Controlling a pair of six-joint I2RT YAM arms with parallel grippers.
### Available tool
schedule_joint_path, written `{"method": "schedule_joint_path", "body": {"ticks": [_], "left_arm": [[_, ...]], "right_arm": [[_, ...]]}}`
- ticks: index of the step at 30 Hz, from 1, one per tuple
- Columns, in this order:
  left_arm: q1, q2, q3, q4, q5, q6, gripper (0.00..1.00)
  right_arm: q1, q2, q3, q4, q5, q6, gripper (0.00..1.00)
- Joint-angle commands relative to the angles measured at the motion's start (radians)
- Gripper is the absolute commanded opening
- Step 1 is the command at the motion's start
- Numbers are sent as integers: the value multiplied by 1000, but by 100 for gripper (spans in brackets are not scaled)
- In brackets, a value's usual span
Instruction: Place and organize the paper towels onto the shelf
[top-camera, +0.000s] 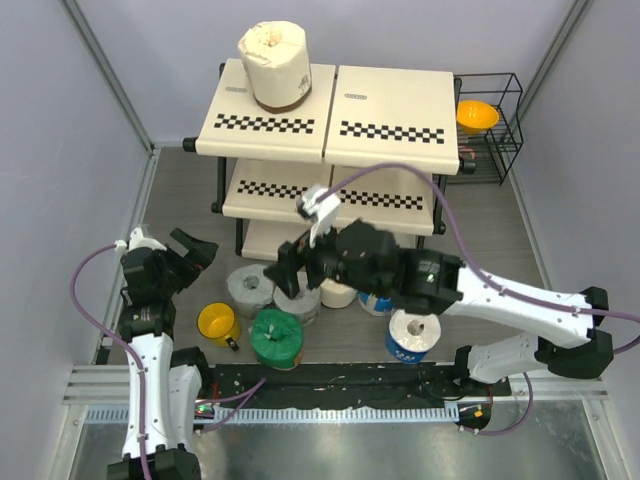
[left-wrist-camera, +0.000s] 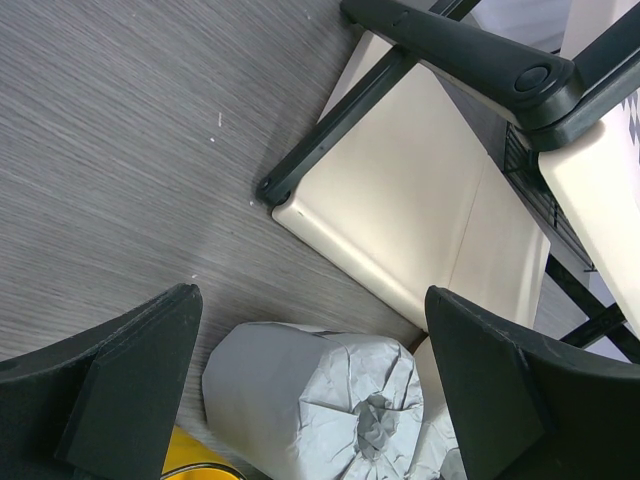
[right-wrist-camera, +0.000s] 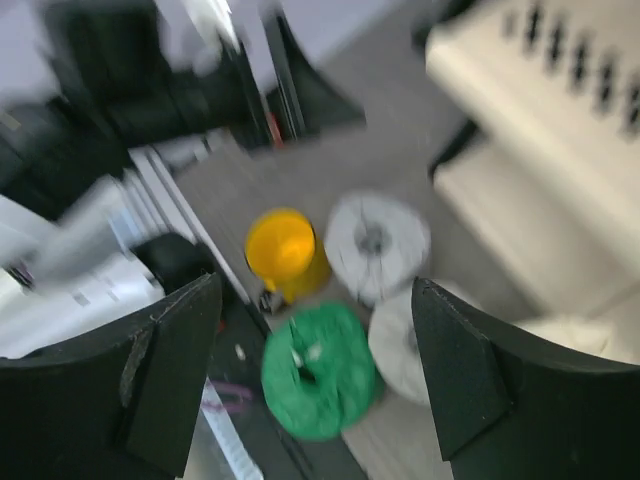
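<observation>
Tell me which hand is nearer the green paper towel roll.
Right. The right hand is high up, behind the green cylindrical paper towel roll; the left hand sits farther left, beyond the small yellow mug.

Right wrist view blurred, grey roll (top-camera: 299, 303) half hidden under right arm (top-camera: 500, 295), yellow mug (left-wrist-camera: 195, 462) fully in view

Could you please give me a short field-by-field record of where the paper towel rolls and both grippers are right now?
on shelf: one cream roll, upright on the top board of the shelf
not yet shelved: green roll, grey roll, blue-and-white roll, with more partly hidden under the right arm
left gripper: open, empty
right gripper: open, empty, above the unshelved rolls
other items: yellow mug beside the green roll; wire rack holding an orange bowl
</observation>
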Motion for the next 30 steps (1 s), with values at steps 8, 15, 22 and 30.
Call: {"method": "schedule_joint_path", "body": {"ticks": [8,15,22,30], "left_arm": [[6,-3,10,21,26,-10,100],[6,-3,10,20,25,-10,100],[8,-5,8,23,29,-8,100],[6,-3,7,26,31,-11,100]], "right_arm": [[40,-122,-559,207,312,459,80],[40,-90,-587,103,497,675,80],[40,-87,-596,-41,628,836,80],[40,-88,-599,-233,687,1082,79]]}}
